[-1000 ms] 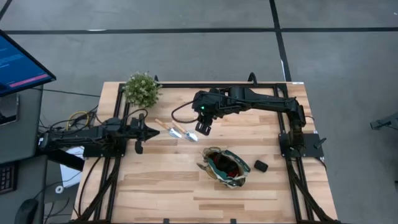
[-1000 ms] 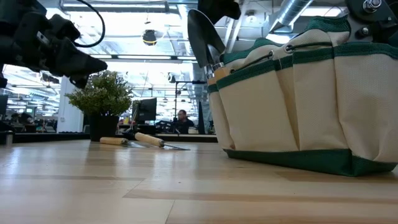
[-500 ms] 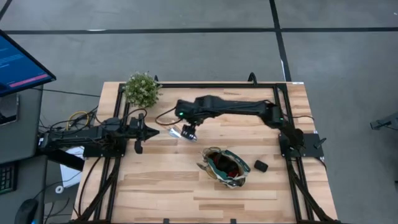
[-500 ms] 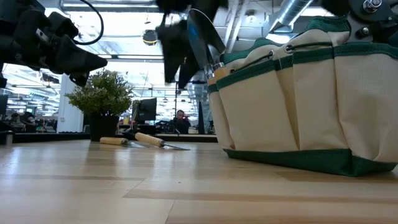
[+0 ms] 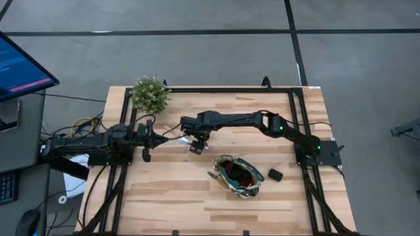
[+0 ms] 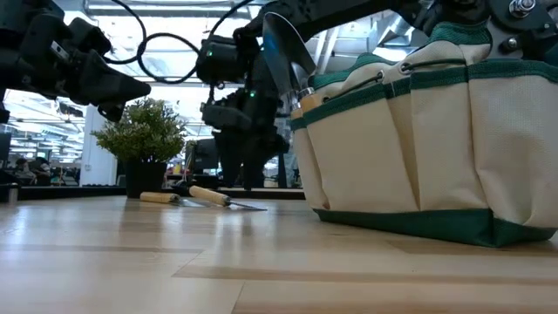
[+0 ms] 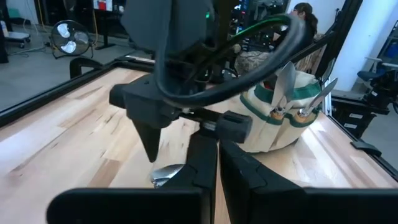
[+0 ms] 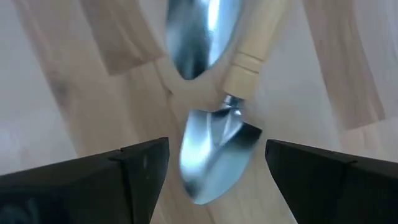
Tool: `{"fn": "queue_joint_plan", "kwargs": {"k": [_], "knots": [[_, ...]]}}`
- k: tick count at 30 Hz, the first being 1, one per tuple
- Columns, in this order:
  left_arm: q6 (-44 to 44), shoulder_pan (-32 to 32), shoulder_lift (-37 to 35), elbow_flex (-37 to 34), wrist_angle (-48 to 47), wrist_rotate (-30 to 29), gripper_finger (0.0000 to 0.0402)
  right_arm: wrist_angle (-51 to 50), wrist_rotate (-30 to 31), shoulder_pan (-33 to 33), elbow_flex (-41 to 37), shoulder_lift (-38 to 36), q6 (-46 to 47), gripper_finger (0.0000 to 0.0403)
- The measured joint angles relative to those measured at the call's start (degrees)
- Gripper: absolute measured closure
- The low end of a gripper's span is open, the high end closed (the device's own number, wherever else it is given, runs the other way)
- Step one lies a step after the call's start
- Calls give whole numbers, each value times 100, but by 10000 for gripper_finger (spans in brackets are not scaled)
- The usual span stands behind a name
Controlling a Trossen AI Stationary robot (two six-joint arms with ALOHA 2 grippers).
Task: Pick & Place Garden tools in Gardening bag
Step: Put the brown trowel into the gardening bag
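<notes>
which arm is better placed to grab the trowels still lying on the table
The right. Its tool is open, a finger either side of a trowel, directly above the two lying on the wood, with the gardening bag near. The left tool hangs just beside them, fingers together.

In the high view, the two trowels are largely covered by the right gripper; only a bit of metal blade is seen beside it. In the right wrist view, one trowel's handle and the other trowel's blade are cut off at the frame edge. The gardening bag is cropped on the low view's right side, and its contents cannot all be identified. The small dark object beside the bag is too small to identify.
</notes>
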Motion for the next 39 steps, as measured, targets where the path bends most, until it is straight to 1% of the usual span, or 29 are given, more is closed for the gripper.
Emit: {"fn": "queue_joint_plan", "kwargs": {"k": [4, 8, 13, 19, 22, 24, 32, 35, 39], "knots": [[0, 0, 48, 0, 23, 0, 384, 110, 83, 122, 4, -7, -24, 146], [0, 0, 84, 0, 35, 1, 384, 152, 513, 225, 4, -7, -43, 146], [0, 0, 204, 0, 41, 0, 384, 40, 873, 198, -3, 98, -98, 146], [0, 0, 394, 0, 74, 0, 384, 56, 866, 151, -104, 94, -221, 146], [0, 0, 501, 0, 80, 0, 384, 47, 753, 163, -101, 95, -237, 146], [0, 0, 581, 0, 80, 0, 384, 59, 564, 180, -99, 77, -237, 146], [0, 0, 883, 0, 111, 0, 384, -35, 520, 157, -89, -486, -231, 149], [0, 0, 771, 0, 112, 0, 384, -145, 534, 114, -103, -562, -146, 149], [0, 0, 355, 0, 130, 2, 384, -134, 518, 213, -87, -656, -155, 149]]}}
